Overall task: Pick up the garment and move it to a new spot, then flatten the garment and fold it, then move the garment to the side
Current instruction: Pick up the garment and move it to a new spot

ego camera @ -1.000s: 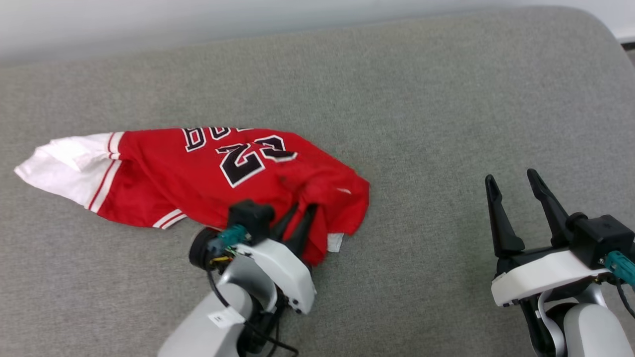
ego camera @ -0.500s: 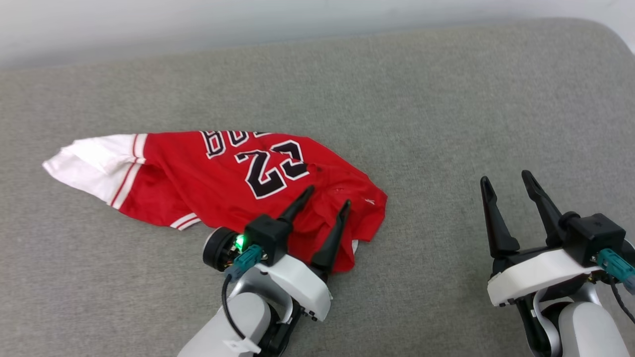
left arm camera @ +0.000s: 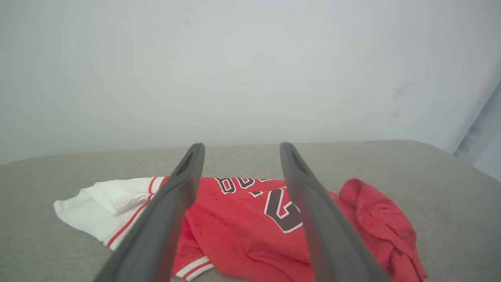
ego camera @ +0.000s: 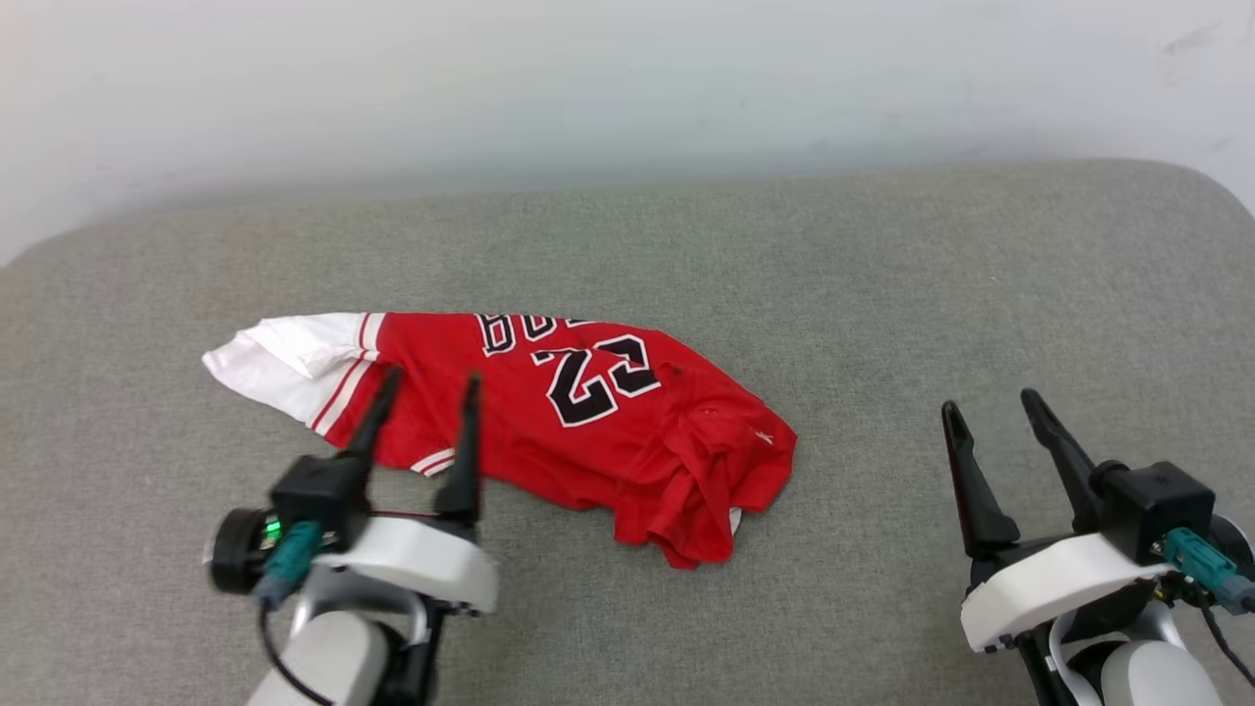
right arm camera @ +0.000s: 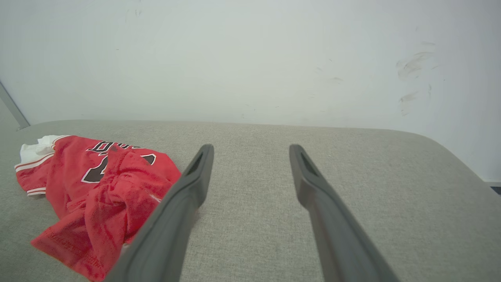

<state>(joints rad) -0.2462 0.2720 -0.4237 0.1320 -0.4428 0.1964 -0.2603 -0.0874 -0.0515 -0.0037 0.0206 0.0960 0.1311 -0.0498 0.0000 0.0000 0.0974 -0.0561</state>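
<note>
Garment (ego camera: 608,422) crumpled on grey cushion (ego camera: 882,294), far from edges; left pincer (ego camera: 432,376), right pincer (ego camera: 988,402) released.

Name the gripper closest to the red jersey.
The left gripper: its fingers reach over the jersey, while the right gripper sits apart over grey cushion.

a broad surface (ego camera: 882,294) upholstered in grey woven fabric spreads from the near edge back to the far wall, and its far right corner is rounded off. behind it stands a plain white wall (ego camera: 627,78), softly and evenly lit with no hard shadows; in the right wrist view it bears a few faint grey scuff marks (right arm camera: 411,66) towards the right. past the rounded corner at the far right, a dark sliver of floor (right arm camera: 496,190) shows below the wall.
</note>
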